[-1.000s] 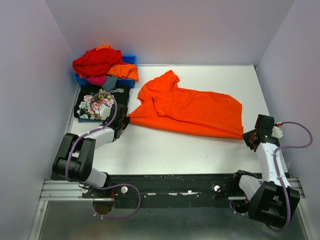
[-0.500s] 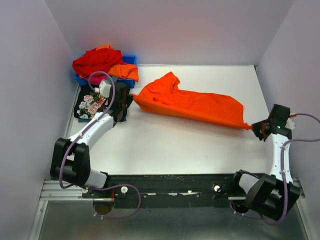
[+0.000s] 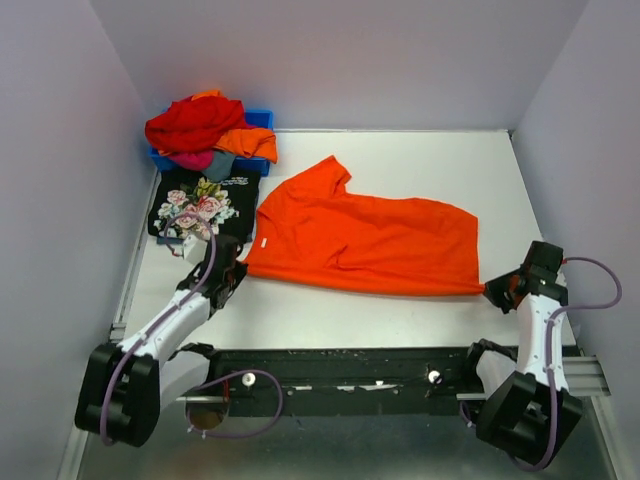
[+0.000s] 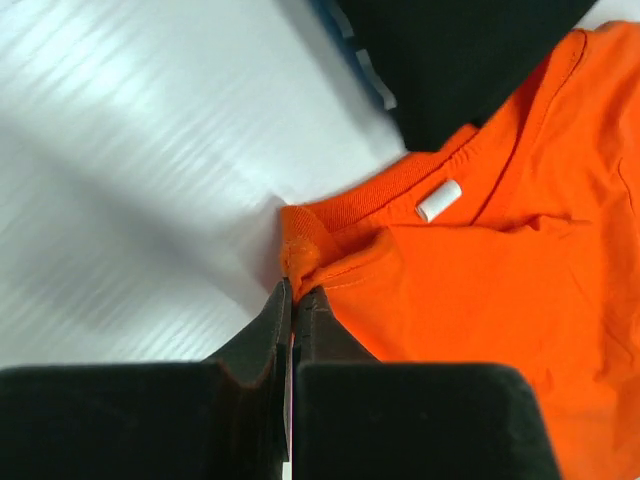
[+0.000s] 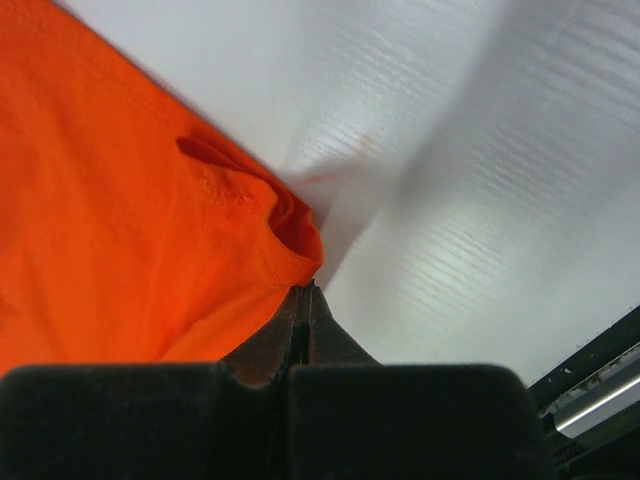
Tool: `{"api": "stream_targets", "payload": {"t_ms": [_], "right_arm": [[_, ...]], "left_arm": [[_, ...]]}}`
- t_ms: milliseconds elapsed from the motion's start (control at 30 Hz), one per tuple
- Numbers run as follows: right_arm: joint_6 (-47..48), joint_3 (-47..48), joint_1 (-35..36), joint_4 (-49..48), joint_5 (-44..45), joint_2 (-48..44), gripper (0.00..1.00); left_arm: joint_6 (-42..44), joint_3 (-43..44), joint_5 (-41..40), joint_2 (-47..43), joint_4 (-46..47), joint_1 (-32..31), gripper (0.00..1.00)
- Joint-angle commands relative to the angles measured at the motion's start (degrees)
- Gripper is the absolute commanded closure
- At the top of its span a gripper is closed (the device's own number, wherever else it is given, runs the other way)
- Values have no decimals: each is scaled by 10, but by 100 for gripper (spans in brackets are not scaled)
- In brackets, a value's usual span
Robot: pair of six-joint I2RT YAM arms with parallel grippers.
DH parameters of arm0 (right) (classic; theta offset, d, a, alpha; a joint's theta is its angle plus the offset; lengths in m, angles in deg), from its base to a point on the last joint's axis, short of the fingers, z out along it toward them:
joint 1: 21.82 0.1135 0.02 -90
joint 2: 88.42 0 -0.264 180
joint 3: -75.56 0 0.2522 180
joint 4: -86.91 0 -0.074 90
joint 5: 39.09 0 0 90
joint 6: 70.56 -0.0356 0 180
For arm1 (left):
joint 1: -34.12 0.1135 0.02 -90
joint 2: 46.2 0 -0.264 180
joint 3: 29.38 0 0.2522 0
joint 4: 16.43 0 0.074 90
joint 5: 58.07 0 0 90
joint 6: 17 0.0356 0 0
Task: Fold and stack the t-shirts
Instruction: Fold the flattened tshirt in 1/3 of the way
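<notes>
Left claw [image 4: 293, 295]: jaws are pressing together with only a sliver of gap, pinching a bunched fold of the plain bright orange cloth t-shirt [image 3: 370, 240] right at the ribbed neckband. A small white collar label [image 4: 438, 200] is sitting just beyond the pinch, inside the neckline.

Right claw [image 5: 304, 292]: jaws are closing fully on a corner of the same shirt's hem. The cloth is puckering into a small fold at the tips. White table [image 3: 420, 160] is showing bare just past the corner.

The orange shirt is lying spread across the middle of the table between the two claws, neck end at the left and hem end at the right. One sleeve is pointing toward the far edge. The near edge is running almost straight from claw to claw, and the cloth is looking mostly flat with a few shallow wrinkles.

A black cloth t-shirt with pink rose print [image 3: 200, 205] is lying folded flat at the left, just beyond the left claw, its edge right beside the orange neckline.

Behind it, a blue plastic bin [image 3: 262, 120] is sitting in the far left corner. It is holding a loose heap: a red tee [image 3: 195, 122] on top, an orange tee [image 3: 248, 142] spilling over the right side, and pink [image 3: 190, 160] and grey [image 3: 217, 165] cloth showing underneath.
</notes>
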Motion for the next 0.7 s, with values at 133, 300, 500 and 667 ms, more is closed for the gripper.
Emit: {"api": "stream_targets", "payload": {"t_ms": [133, 300, 500, 667], "right_arm": [[2, -5, -5, 35, -14, -59, 99], [-1, -14, -5, 41, -33, -68, 99], [-24, -8, -5, 66, -15, -127, 48], [44, 25, -5, -27, -88, -152, 53]], "left_arm": [[0, -98, -21, -172, -60, 9, 100], [-2, -115, -9, -190, -69, 9, 94], [17, -111, 1, -187, -79, 9, 32], [158, -8, -2, -195, -75, 9, 24]]}}
